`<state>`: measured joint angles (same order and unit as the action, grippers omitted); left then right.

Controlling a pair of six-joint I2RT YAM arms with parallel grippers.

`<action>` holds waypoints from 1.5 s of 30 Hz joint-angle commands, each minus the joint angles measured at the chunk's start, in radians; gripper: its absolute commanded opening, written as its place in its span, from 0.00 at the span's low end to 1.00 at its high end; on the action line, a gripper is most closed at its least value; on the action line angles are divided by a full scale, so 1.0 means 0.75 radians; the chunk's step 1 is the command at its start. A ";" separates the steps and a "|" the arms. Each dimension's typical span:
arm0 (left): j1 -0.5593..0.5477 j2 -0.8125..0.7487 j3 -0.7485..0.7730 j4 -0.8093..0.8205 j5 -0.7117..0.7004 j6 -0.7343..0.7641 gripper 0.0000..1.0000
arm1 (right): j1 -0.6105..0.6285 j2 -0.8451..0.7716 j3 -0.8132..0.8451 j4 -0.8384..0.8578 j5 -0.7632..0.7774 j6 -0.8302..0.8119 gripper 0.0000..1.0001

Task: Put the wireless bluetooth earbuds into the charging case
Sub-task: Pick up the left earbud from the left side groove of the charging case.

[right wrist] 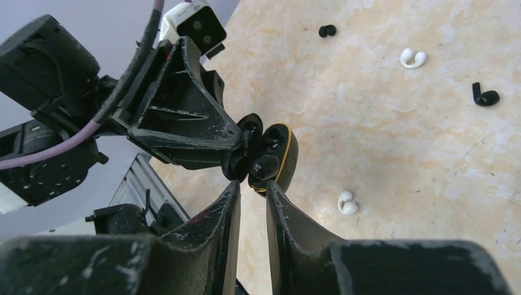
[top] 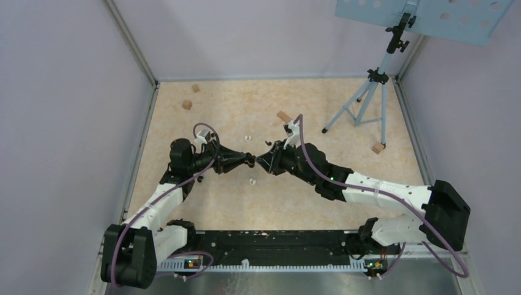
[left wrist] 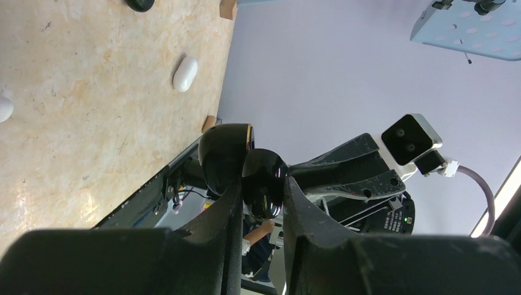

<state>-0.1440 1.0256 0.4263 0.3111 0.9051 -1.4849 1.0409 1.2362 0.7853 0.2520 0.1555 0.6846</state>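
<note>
Black charging case [right wrist: 284,153] clamped open in my left end effector [top: 250,161].
Beside it, my right end effector [right wrist: 252,185] stood narrowly parted, empty.

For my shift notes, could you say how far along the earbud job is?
Left end effector holds the open black case; a black bud seems seated. Right end effector hovers at it. Still loose on the table: two white earbuds, two black earbuds.

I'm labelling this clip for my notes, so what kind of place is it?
Most likely a robotics lab test cell: plain walls box in a marbled tabletop, a tripod holds a perforated panel, and earbuds and wooden blocks lie scattered as props.
</note>
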 commanded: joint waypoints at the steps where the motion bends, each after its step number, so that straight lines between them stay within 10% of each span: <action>1: 0.004 0.005 0.051 0.031 0.030 0.031 0.00 | 0.016 0.039 0.080 0.015 -0.018 -0.018 0.21; 25: 0.004 0.032 0.048 0.060 0.049 0.030 0.00 | 0.016 0.172 0.115 0.071 -0.031 -0.014 0.01; 45: 0.004 0.131 0.111 0.087 0.122 0.124 0.00 | 0.016 0.064 0.107 -0.030 -0.024 -0.046 0.27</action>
<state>-0.1429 1.1156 0.4557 0.3138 0.9569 -1.4342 1.0409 1.3281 0.8326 0.2195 0.1360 0.6617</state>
